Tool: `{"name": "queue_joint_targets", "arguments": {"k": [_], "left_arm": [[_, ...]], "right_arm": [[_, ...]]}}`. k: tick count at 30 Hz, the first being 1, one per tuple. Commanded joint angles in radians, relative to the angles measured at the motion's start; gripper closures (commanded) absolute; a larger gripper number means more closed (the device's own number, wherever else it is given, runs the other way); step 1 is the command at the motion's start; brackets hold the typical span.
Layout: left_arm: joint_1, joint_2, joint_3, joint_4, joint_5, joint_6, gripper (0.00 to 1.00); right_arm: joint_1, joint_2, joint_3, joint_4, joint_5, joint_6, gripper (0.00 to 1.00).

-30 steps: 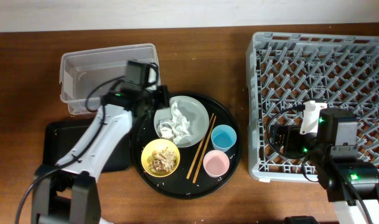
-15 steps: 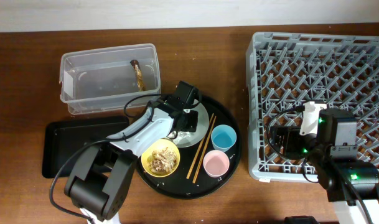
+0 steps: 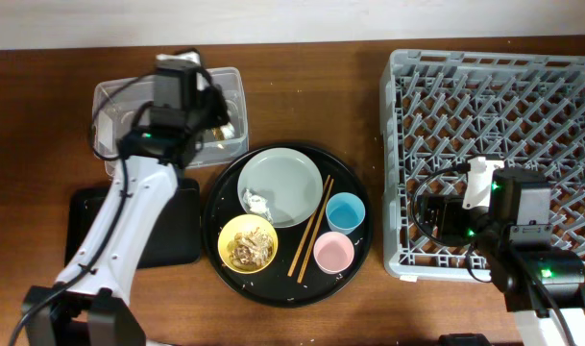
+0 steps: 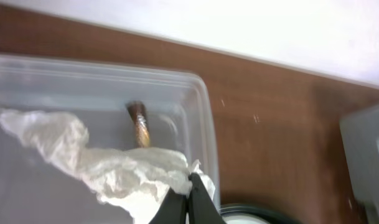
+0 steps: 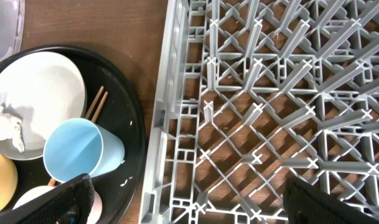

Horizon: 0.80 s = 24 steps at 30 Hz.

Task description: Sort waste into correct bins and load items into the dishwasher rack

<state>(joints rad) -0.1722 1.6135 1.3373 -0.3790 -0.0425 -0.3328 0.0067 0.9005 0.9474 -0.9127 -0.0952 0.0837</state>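
My left gripper (image 4: 189,186) is shut on a crumpled white tissue (image 4: 114,168) and holds it over the clear tub (image 3: 114,101) at the back left. A brown-gold wrapper stick (image 4: 140,127) lies inside that tub. On the grey-white plate (image 3: 287,178) a small piece of tissue (image 3: 258,203) is left. The yellow bowl (image 3: 247,242) holds crumbly scraps. Chopsticks (image 3: 311,231), a light-blue cup (image 3: 345,211) and a pink cup (image 3: 332,253) lie beside it. My right gripper (image 5: 189,196) stands open over the front left corner of the dishwasher rack (image 3: 503,86), with nothing in it.
The plate, bowl, cups and chopsticks all sit on a large round black tray (image 3: 225,192). A shallow black rectangular tray (image 3: 177,235) lies in front of the clear tub, partly under my left arm. A strip of bare wood separates the round tray from the rack.
My left gripper went from the tub to the plate, shut on the tissue, and carried it back over the tub. Only a small tissue piece stays on the plate. The right arm has not moved.
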Motion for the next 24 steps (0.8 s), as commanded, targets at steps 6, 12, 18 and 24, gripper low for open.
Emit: {"name": "queue_joint_targets", "arguments": {"k": [6, 12, 18, 24], "left_arm": [[0.085, 0.086, 0.006, 0.076, 0.061, 0.071, 0.51], [-0.074, 0.029, 0.004, -0.288, 0.158, 0.08, 0.45], [-0.245, 0.131, -0.077, -0.404, 0.08, 0.08, 0.45], [-0.265, 0.249, -0.093, -0.43, 0.061, 0.08, 0.46]], "right_arm": [[0.005, -0.004, 0.023, 0.003, -0.005, 0.011, 0.02], [0.005, 0.003, 0.023, 0.003, -0.005, 0.011, 0.02], [0.005, 0.018, 0.023, -0.005, -0.005, 0.011, 0.02], [0.005, 0.018, 0.023, -0.009, -0.005, 0.011, 0.02]]}}
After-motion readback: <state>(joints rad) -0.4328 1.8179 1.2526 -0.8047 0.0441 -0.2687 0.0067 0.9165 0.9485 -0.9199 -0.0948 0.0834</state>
